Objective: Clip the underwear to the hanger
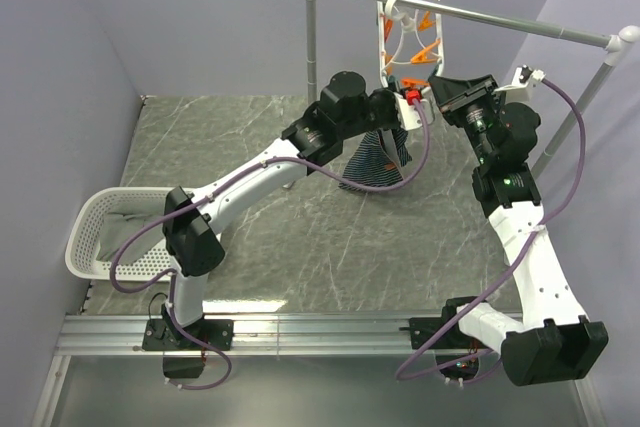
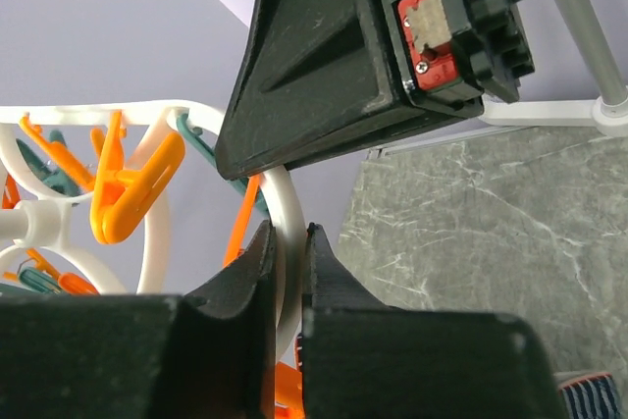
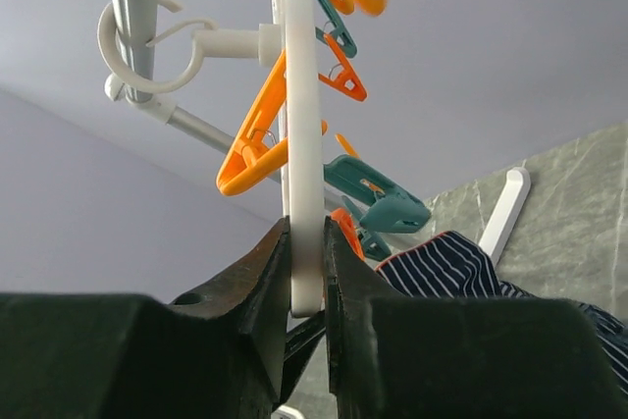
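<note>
The white oval hanger (image 1: 404,15) hangs by its hook from the rail, with orange and teal pegs dangling. My left gripper (image 1: 408,99) and right gripper (image 1: 437,87) meet at its lower end. In the left wrist view my gripper (image 2: 290,233) is shut on the white ring (image 2: 283,193). In the right wrist view my gripper (image 3: 306,233) is shut on the ring (image 3: 299,95). The navy striped underwear (image 1: 375,162) hangs below the hanger, its top hidden behind my left gripper. It also shows by a teal peg (image 3: 378,198) in the right wrist view (image 3: 456,267).
The grey metal rail stand (image 1: 500,19) crosses the back right, with posts at both ends. A white basket (image 1: 95,237) holding a grey-green cloth (image 1: 120,222) sits at the left of the marble table (image 1: 330,247). Walls close in on the left and back.
</note>
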`<state>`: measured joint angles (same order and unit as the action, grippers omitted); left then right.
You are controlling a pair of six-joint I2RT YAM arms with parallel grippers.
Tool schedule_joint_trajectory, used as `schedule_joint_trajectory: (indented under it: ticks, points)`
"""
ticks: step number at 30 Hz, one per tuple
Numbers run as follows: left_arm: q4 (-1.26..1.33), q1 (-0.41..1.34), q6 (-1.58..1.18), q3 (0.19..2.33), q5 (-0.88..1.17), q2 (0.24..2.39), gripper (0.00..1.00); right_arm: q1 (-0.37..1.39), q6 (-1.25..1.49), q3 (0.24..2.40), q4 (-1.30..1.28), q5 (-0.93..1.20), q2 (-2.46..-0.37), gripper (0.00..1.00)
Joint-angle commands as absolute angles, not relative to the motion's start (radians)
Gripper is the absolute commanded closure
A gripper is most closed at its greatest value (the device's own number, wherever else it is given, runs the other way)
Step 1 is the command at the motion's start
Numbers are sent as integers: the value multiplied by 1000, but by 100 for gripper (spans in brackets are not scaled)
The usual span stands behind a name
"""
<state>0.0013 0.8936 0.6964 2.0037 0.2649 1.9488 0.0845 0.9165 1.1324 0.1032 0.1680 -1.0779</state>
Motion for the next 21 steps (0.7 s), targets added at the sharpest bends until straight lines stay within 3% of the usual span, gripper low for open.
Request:
schedule_joint_trajectory:
  ticks: [1,3,9,21]
  points:
    - [64,876,703,1968,267,1899,100,101,826,1176,123,255,-1032,78]
    - [92,868,690,1931,291,1879,100,103,735,1193,97,233,-1017,62]
    - [106,813,657,1908,443,1848,100,22,563,1109,257,407,-945,38]
    - [83,706,604,1925,745,1829,100,-87,355,1140,334,699,-1015,41]
